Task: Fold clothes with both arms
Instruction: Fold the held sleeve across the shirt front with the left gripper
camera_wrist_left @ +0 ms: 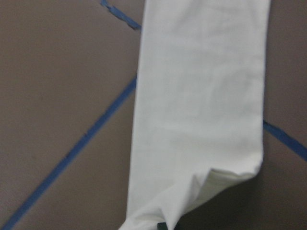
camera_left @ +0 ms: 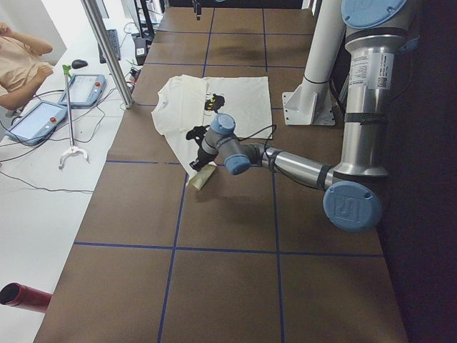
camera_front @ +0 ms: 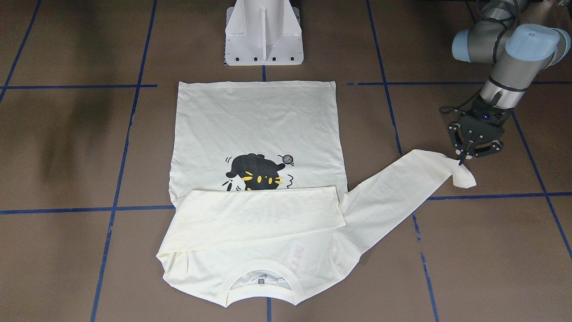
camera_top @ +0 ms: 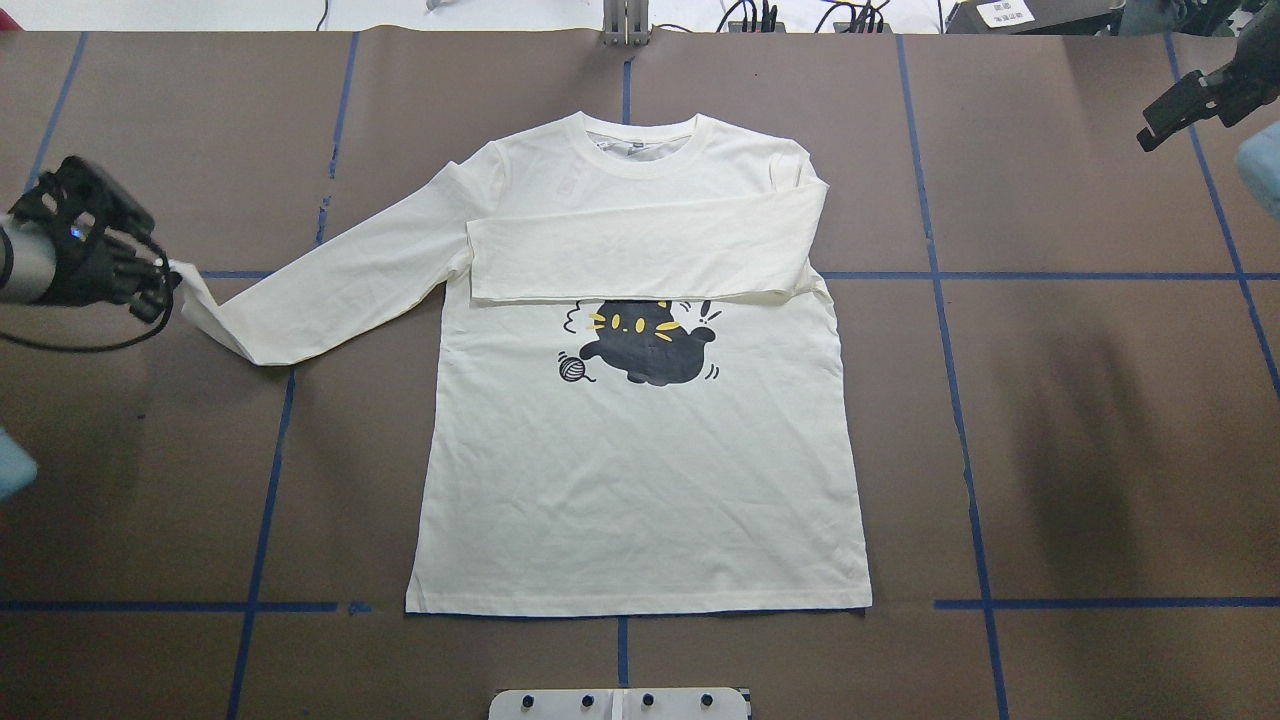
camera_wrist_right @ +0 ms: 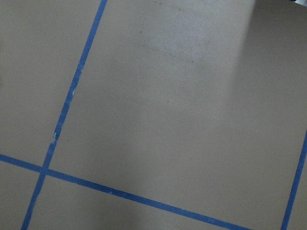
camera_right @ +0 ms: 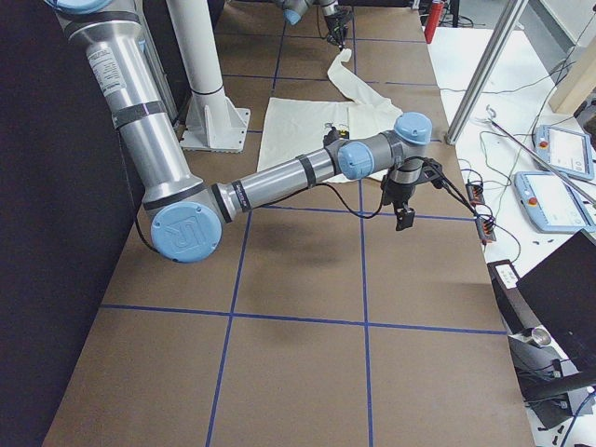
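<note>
Sleeve cuff (camera_front: 463,178) (curled up) of T-shirt (camera_front: 254,120) pinched in left claw (camera_front: 460,159).

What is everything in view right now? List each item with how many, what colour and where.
T-shirt: one, cream-white with a black cat print, flat at the table's centre; one sleeve folded across the chest, the other stretched out sideways.
table: one, brown, under everything.
tape lines: several, blue, a grid on the table.
pedestal: one, white, at the robot's edge of the table.
pendants: two, grey-blue, on the white bench beside the table.
person: one, peach top, by the pendants, only partly in view.
left gripper: one, black, closed on the outstretched sleeve's cuff.
right gripper: one, black, over the table, apart from the T-shirt; open.
</note>
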